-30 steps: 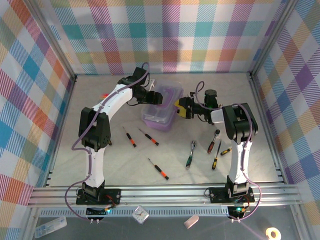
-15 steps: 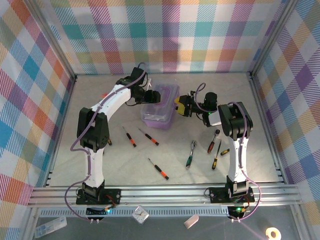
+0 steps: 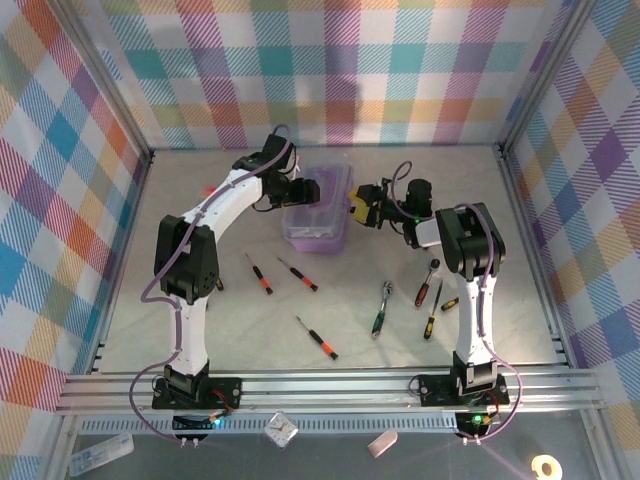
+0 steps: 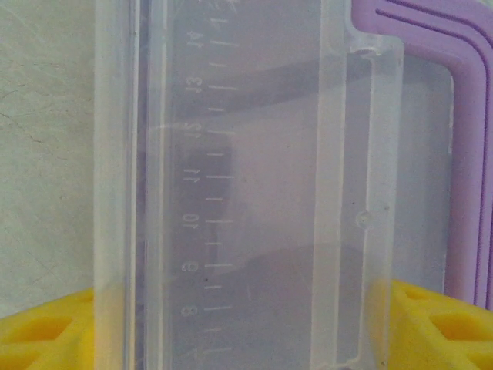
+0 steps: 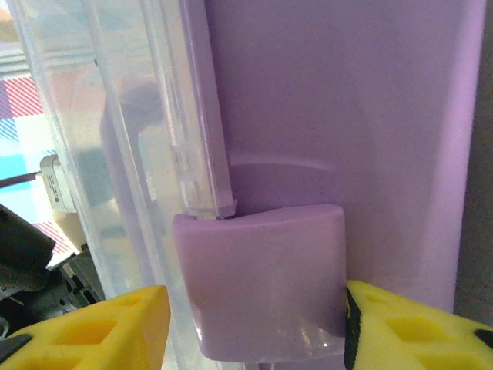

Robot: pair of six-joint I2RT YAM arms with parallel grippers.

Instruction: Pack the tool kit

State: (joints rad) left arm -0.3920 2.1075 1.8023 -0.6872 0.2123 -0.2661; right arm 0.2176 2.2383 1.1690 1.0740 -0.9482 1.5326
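Pastel checked walls [image 3: 400,60] close in a pale table [image 3: 250,320]. The purple box [image 3: 318,232] sits between the two pincers, and its clear lid [image 4: 254,193] lies shut in the top view. The left pincer [image 3: 305,192] is clamped on the clear compartment along that lid's left side, with one yellow finger [image 4: 46,339] at the outer edge and the other near the purple handle. The right pincer [image 3: 360,208] straddles the purple latch [image 5: 262,277] on the side of the box facing it. Its jaws sit close on both sides, but I cannot tell whether they press the latch yet. Screwdrivers [image 3: 259,272] and wrenches [image 3: 381,307] lie loose on the table, roughly midway between the arm bases and the pincers and well apart from the box.

The box is probably light, thin, stiff plastic with a smooth, slippery surface, so a push from one side alone would likely slide it. The lid should flex, and its hinge is the weak spot, so the long edges are the place to hold it, gently. The box itself is best steadied by the latch tab or the walls. The tools look small and dense and are best taken by their handles.
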